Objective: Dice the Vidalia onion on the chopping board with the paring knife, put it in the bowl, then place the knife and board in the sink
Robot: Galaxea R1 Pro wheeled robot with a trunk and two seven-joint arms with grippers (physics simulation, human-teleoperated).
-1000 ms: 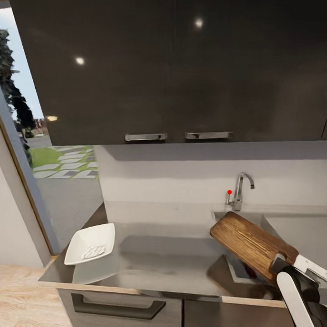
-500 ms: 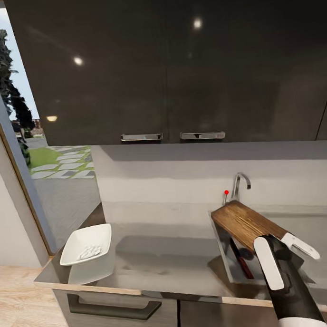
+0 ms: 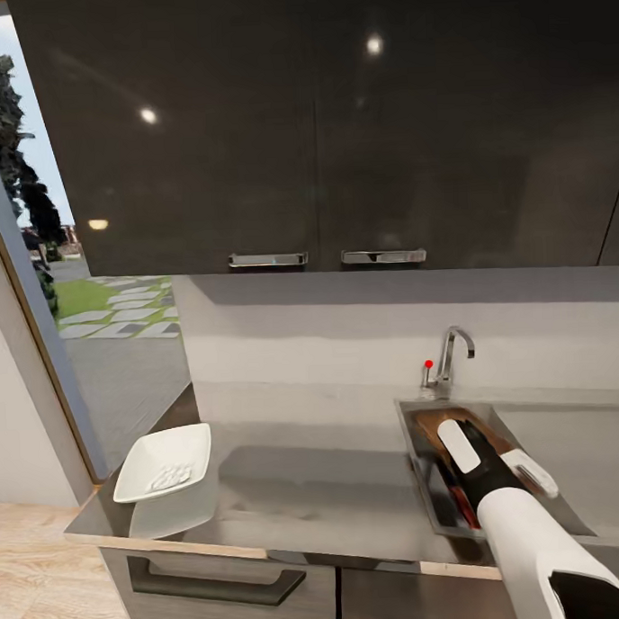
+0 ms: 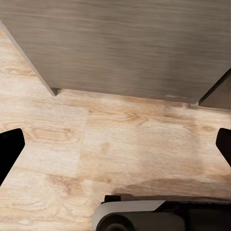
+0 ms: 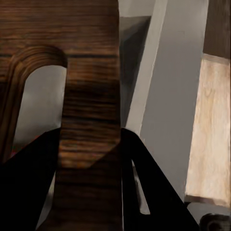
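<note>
The chopping board [image 3: 429, 422] lies low inside the sink [image 3: 413, 451], mostly covered by my right arm. In the right wrist view the board [image 5: 91, 57] shows its handle hole, and my right gripper [image 5: 89, 144] is shut on the wooden strip beside that hole. The paring knife [image 3: 462, 506] lies in the basin with its red handle showing beside the arm. At the left end of the countertop [image 3: 309, 494] sits the white bowl [image 3: 163, 460], holding pale onion pieces [image 3: 171, 478]. My left gripper [image 4: 115, 147] hangs open above wooden floor.
A chrome faucet [image 3: 452, 355] with a red-tipped lever stands behind the sink, beside a flat drainboard [image 3: 577, 451]. Dark wall cabinets [image 3: 320, 129] hang overhead. A dark drawer front [image 3: 222, 579] sits below the counter, and a window opening is on the left.
My right arm has pushed forward and down, carrying the chopping board from a tilt over the sink's edge down into the basin. The bowl stays put.
</note>
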